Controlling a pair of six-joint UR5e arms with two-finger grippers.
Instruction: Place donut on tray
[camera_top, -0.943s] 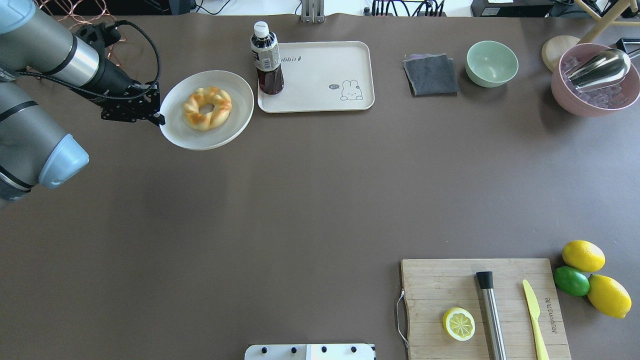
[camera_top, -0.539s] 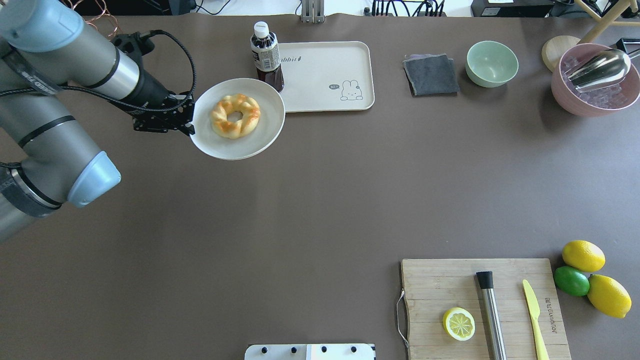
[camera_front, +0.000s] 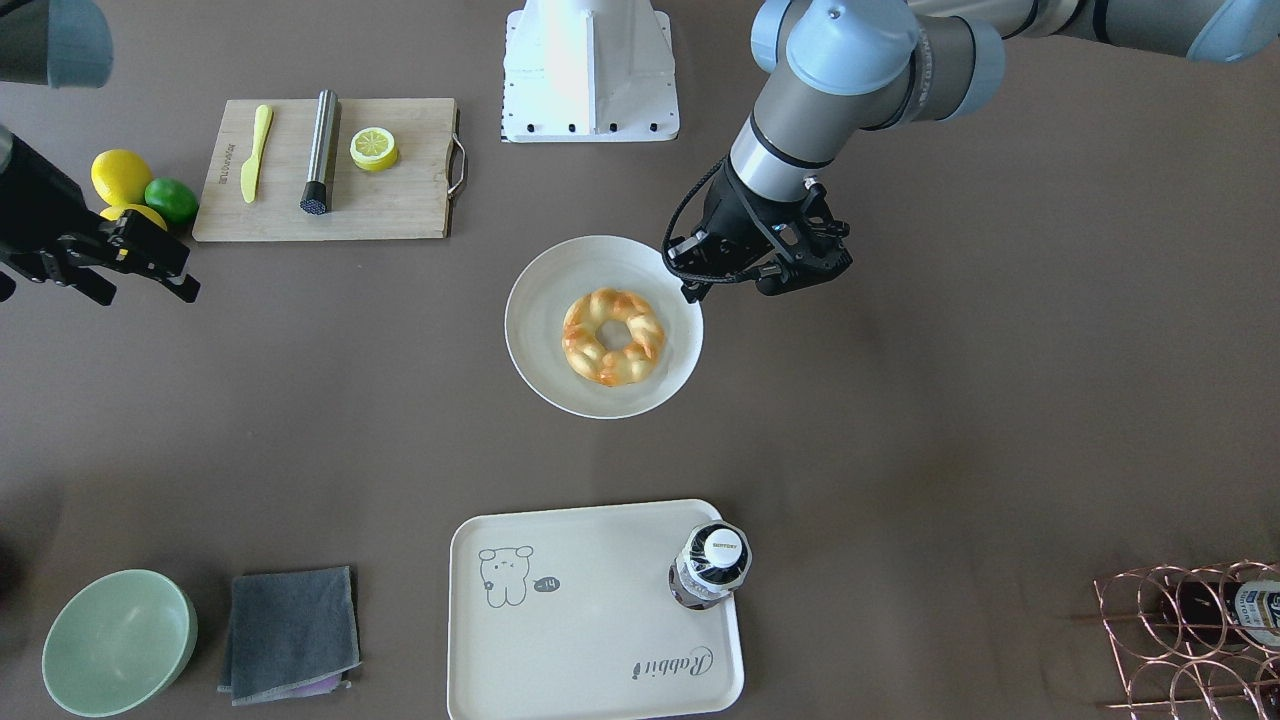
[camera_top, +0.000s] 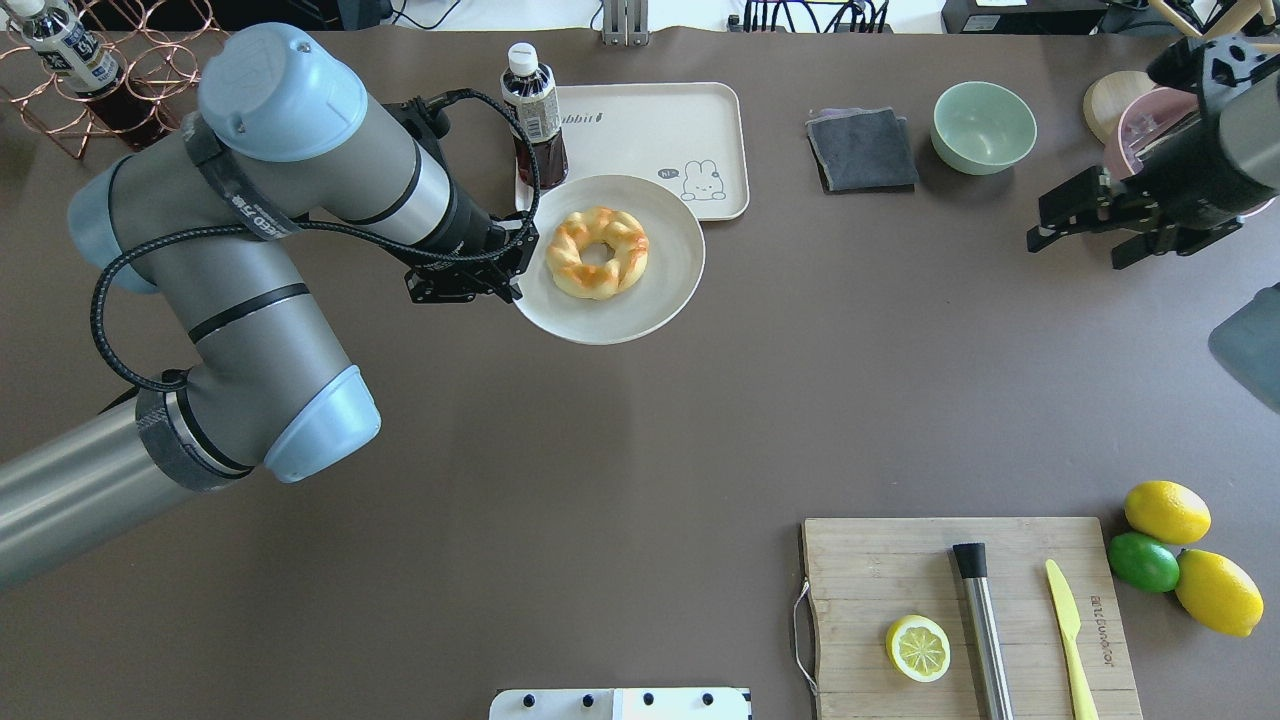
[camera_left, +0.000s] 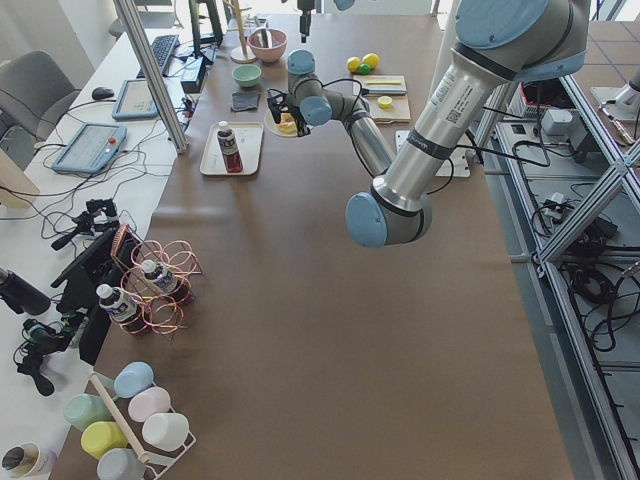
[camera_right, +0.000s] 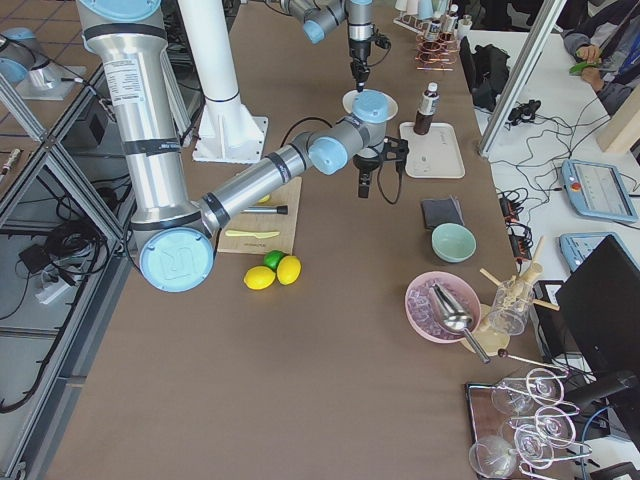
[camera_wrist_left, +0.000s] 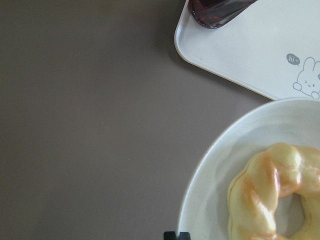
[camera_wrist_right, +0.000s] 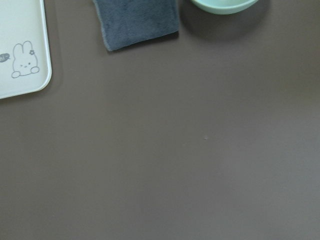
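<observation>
The donut (camera_top: 597, 253), golden with orange-brown glaze, lies on a round white plate (camera_top: 655, 300). My left gripper (camera_top: 512, 283) is shut on the plate's rim and holds it in the air, level, near the front edge of the cream tray (camera_top: 650, 130). In the front view the donut (camera_front: 613, 337) and plate (camera_front: 540, 350) hang well short of the tray (camera_front: 590, 640). The left wrist view shows the donut (camera_wrist_left: 272, 192), the plate rim (camera_wrist_left: 210, 200) and the tray corner (camera_wrist_left: 250, 55). My right gripper (camera_top: 1080, 242) is open and empty, above the table at the far right.
A dark drink bottle (camera_top: 533, 115) stands on the tray's left end. A grey cloth (camera_top: 862, 148), green bowl (camera_top: 984, 126) and pink bowl (camera_top: 1130, 130) lie to the right. A cutting board (camera_top: 880, 560) with a lemon half (camera_top: 917, 648) is front right. A copper bottle rack (camera_top: 110, 60) is back left.
My left arm has carried the plate with the donut to the right, past the bottle and along the tray's front edge. My right arm has come into view at the right edge.
</observation>
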